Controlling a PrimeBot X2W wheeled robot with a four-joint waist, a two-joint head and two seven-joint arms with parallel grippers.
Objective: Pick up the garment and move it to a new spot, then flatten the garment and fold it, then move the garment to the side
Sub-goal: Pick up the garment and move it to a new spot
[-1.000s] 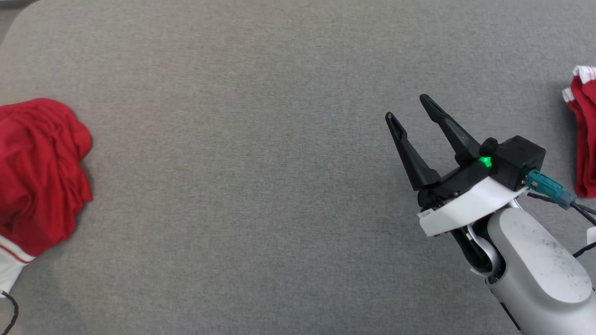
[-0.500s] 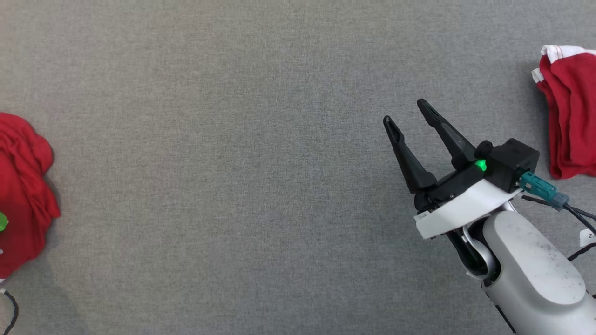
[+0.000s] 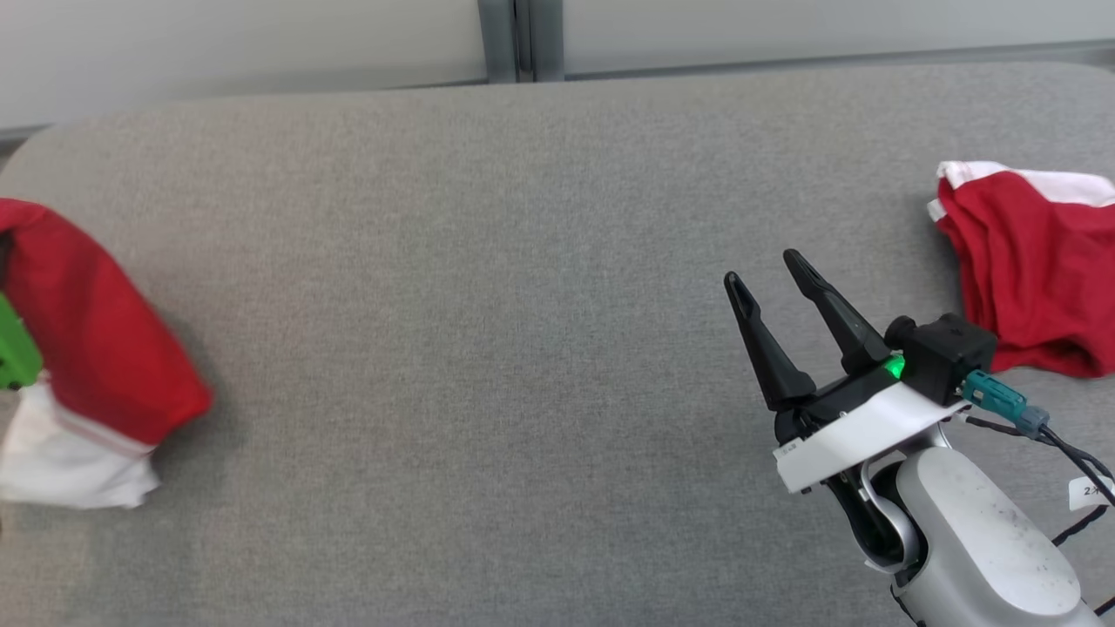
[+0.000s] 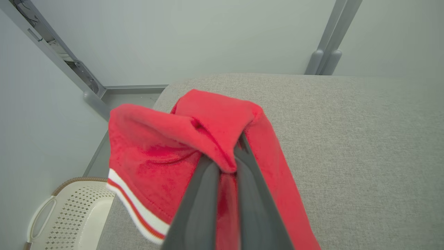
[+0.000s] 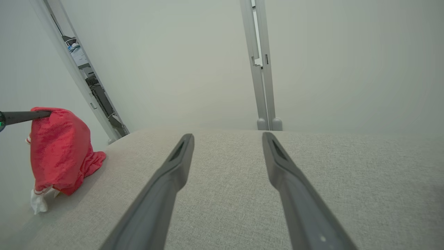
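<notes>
Over the grey surface (image 3: 488, 261), left fingers (image 4: 201, 194) clamp red garment (image 4: 156, 146); right fingers (image 3: 760, 340) gape.

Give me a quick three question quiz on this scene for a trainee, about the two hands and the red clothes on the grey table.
1. True or false: the right hand is open and holds nothing.
2. What is the left hand shut on? A. the red garment with white trim; B. a cable; C. nothing.
3. Fill in: the other red garment lies on the grey table at the robot's ____ side.
Key: 1 true; 2 A; 3 right.
</notes>
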